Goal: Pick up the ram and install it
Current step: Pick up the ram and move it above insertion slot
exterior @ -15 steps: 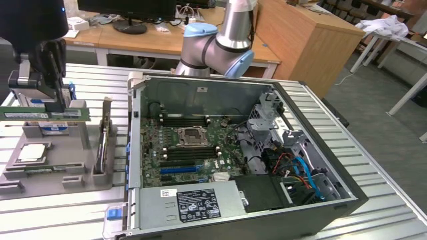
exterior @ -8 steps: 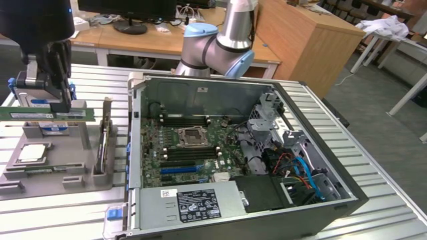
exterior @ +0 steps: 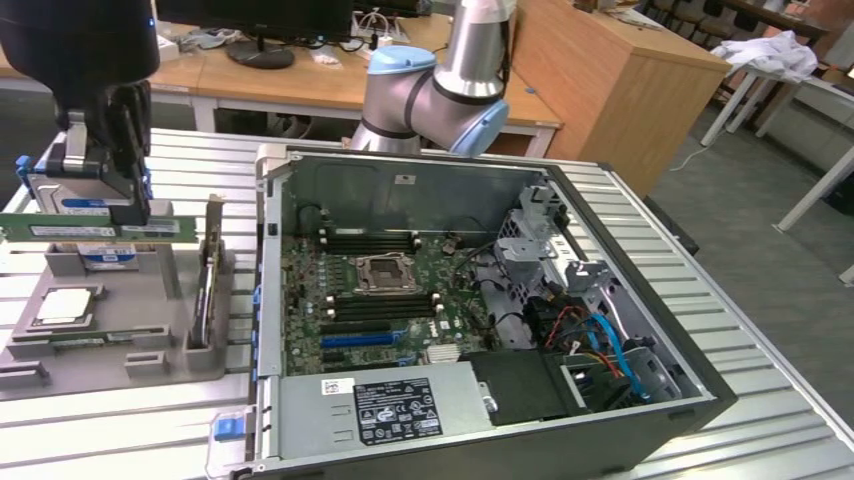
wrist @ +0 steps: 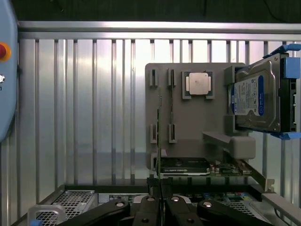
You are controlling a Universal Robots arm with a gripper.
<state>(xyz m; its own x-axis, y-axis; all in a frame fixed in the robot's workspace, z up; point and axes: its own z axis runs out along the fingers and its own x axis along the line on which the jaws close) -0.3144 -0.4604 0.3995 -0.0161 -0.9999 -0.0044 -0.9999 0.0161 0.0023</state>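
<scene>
My gripper [exterior: 123,212] hangs above the grey parts tray [exterior: 127,330] at the exterior view's left, shut on the ram [exterior: 60,228]. The ram is a long green stick held level, clear of the tray. In the wrist view the black fingers [wrist: 146,209] meet on the ram [wrist: 160,141], which shows edge-on as a thin dark line running away from the gripper [wrist: 160,200]. The open computer case [exterior: 667,330] lies to the exterior view's right of the tray, and its motherboard [exterior: 380,290] shows dark memory slots [exterior: 374,240] beside the processor socket [exterior: 384,272].
On the tray sit a square silver processor chip [wrist: 197,84], a hard drive [wrist: 256,96] with a blue label, and a graphics card [exterior: 207,285] standing on edge. Cables [exterior: 601,340] and the power supply [exterior: 394,405] fill the case's near end. The slatted metal table [wrist: 84,108] carries everything.
</scene>
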